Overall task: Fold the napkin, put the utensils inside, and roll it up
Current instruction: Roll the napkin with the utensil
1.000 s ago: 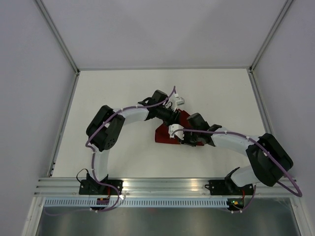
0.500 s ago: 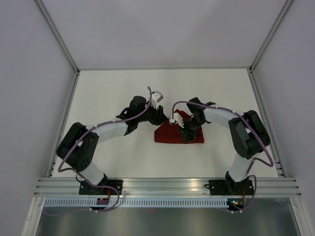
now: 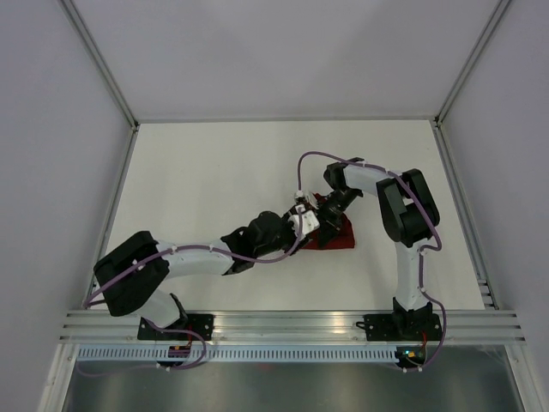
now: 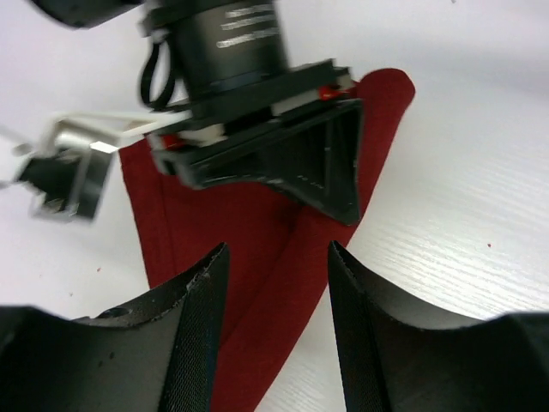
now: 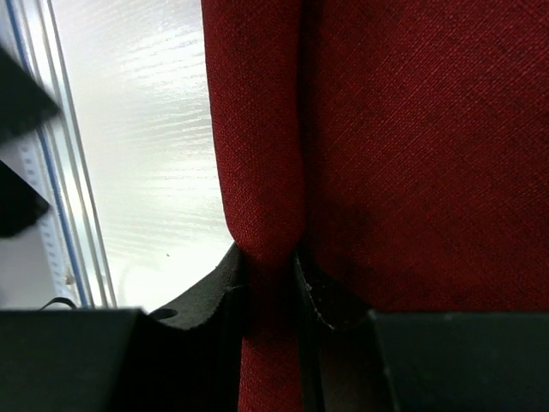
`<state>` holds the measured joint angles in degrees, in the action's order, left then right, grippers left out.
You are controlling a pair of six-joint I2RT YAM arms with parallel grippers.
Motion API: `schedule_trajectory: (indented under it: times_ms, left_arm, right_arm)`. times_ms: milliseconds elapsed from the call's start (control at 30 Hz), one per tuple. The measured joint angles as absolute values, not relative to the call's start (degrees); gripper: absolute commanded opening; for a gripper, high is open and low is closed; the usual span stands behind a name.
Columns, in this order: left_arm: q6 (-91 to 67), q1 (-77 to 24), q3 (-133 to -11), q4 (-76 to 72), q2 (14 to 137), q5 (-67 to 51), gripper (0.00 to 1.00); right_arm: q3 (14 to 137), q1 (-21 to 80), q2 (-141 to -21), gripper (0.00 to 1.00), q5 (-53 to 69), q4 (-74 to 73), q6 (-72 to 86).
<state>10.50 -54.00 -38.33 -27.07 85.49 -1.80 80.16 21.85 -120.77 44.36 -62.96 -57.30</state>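
Thin, soft and limp-looking, the napkin [image 5: 412, 129] is bunching easily. The right pincer [image 5: 273, 283] is pinching its rolled edge, likely the best hold, while the left pincer [image 4: 276, 257] is hovering open.

Napkin half hidden
From above, the left gripper [image 4: 279, 257] and right gripper [image 5: 274, 287] cover much of the napkin [image 3: 343, 243]; the right wrist view crops it top and right.

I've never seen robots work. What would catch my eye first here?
A dark red napkin lies right of centre on the white table. The right fingers pinch a rolled fold of it, while the left fingers stand open just above the cloth, facing them.
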Motion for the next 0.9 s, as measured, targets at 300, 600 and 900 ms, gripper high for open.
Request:
schedule_trajectory:
  times_ms: [300,600,900]
  left_arm:
    - [23.6,-59.9,-43.3,-23.6,96.0,1.5,0.62]
    - [28.2,-59.9,-49.1,-18.0,101.6,-0.6,0.61]
    - [27.9,-57.4,-53.2,-11.9,105.1,-8.1,0.31]
  right_arm:
    - [83.3,21.5,-124.9,0.15,47.2,-68.3,-57.1]
    - [83.7,21.2,-125.6,0.15,47.7,-69.1,-56.8]
    - [83.7,20.8,-125.8,0.24,48.2,-69.1,-56.7]
